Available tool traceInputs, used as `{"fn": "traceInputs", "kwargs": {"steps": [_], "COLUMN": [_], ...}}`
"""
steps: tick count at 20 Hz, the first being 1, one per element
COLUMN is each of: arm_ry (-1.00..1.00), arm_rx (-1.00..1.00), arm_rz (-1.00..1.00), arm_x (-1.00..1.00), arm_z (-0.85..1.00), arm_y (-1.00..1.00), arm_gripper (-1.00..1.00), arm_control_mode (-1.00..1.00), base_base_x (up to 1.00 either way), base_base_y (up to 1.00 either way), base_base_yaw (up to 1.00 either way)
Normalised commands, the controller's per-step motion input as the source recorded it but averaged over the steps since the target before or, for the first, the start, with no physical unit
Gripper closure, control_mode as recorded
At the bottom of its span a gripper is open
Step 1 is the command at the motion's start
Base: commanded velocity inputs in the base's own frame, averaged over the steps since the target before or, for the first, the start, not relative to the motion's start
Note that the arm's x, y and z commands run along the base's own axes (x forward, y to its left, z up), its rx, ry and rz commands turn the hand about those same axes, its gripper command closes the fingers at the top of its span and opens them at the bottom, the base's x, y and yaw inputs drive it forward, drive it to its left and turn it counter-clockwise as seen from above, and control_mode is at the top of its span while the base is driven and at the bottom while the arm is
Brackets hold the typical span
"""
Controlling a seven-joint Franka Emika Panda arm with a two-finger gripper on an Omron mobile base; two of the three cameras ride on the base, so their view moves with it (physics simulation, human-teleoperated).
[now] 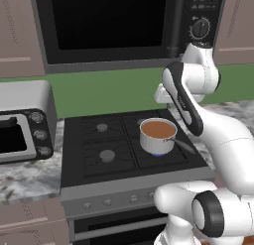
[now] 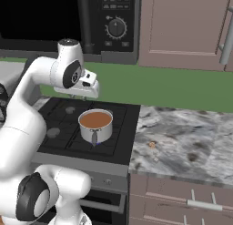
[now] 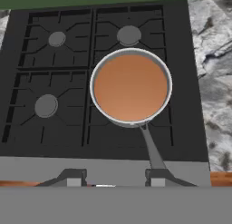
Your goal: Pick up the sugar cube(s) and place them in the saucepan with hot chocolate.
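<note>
At the bottom centre of the hand view the gripper (image 3: 113, 182) stands with jaws parted around nothing, above the saucepan with hot chocolate (image 3: 130, 88) at frame centre on the stove's (image 3: 50, 141) front right burner, handle toward the bottom edge.

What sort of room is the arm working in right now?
A home-style kitchen, by the look of it: a black gas stove with the saucepan with hot chocolate on a burner, a microwave above, and a marble-look counter beside it.
</note>
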Motion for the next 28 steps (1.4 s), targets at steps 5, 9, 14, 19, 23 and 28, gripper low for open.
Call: {"fn": "traceInputs", "kwargs": {"steps": [5,9,14,19,23,28], "arm_ry": [0.13,0.17,0.01,0.01,0.15,0.07], "arm_rx": [0.0,0.0,0.02,0.05,-0.03,-0.01], "arm_rz": [-0.01,-0.09,0.01,0.05,-0.03,-0.02], "arm_x": [-0.01,-0.02,0.06,0.01,-0.12,-0.09], "arm_z": [-0.15,-0.24,0.0,-0.08,-0.56,-0.18], "arm_y": [-0.04,-0.71,-1.0,-1.0,-0.57,0.03], "arm_gripper": [-1.0,-1.0,-1.0,-1.0,-1.0,-1.0], "arm_control_mode": [-1.0,-1.0,-1.0,-1.0,-1.0,-1.0], "base_base_x": [0.0,0.0,0.0,0.0,0.0,0.0], "base_base_y": [0.0,0.0,0.0,0.0,0.0,0.0], "base_base_yaw": [0.0,0.0,0.0,0.0,0.0,0.0]}}
